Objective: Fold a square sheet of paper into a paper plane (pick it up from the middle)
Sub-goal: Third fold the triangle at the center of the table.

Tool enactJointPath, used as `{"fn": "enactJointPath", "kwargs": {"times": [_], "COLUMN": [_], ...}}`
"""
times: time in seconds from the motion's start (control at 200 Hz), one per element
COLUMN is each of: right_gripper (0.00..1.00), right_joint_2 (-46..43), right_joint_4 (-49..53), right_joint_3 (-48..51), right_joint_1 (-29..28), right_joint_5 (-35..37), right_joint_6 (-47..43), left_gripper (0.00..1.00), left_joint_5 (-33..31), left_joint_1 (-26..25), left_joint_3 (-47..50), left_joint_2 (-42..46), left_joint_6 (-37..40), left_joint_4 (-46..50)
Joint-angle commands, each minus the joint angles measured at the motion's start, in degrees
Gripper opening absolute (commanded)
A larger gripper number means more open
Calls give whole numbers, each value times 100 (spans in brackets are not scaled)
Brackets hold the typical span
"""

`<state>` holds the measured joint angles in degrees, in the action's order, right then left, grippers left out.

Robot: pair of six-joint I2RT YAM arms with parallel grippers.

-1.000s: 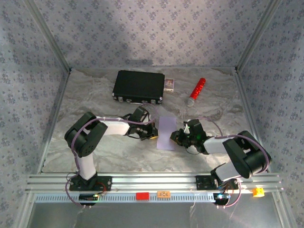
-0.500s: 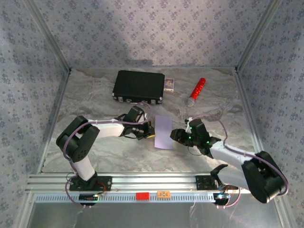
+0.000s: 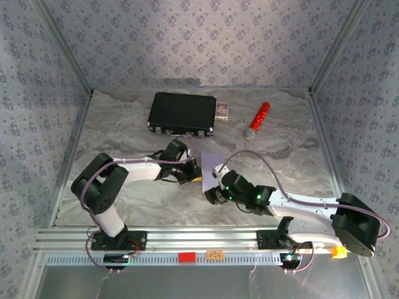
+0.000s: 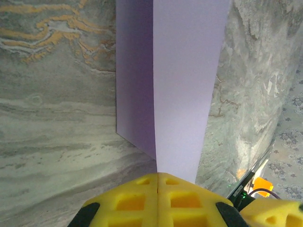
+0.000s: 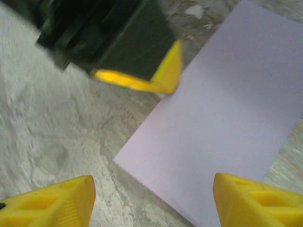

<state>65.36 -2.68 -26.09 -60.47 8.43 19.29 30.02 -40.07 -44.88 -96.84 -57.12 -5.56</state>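
Swung round to 6 o'clock of the paper (image 3: 212, 162), right tool (image 3: 212, 194) gapes empty; left tool (image 3: 196, 177) pinches its 9 o'clock edge.

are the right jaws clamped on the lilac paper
No, the right gripper has its jaws wide apart above the lilac paper.

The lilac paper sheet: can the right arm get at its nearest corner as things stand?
Probably yes: the right pincer stands open at the paper sheet, nothing between them; the left pincer, shut on its side edge, leaves that corner free.
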Motion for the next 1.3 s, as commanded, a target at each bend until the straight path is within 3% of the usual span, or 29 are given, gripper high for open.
{"fn": "enactJointPath", "kwargs": {"times": [0.0,0.205,0.495,0.835,1.294], "right_gripper": [68,67,65,40,19], "right_joint_2": [246,1148,2395,2378,2210], "right_joint_4": [-478,-919,-1534,-1542,-1577], "right_joint_3": [42,-141,-422,-299,-125], "right_joint_1": [-565,-1205,-1681,-1719,-1716], "right_joint_5": [1147,2068,3715,3770,3617], "right_joint_6": [-1362,-2044,-2377,-2149,-2087], "left_gripper": [0,0,0,0,0], "left_joint_5": [81,100,85,91,45], "left_joint_1": [42,40,43,47,48], "left_joint_3": [32,16,24,15,15], "left_joint_2": [196,200,270,205,200], "left_joint_6": [-26,-28,-1,-9,8], "left_joint_4": [-50,-50,18,-13,2]}}
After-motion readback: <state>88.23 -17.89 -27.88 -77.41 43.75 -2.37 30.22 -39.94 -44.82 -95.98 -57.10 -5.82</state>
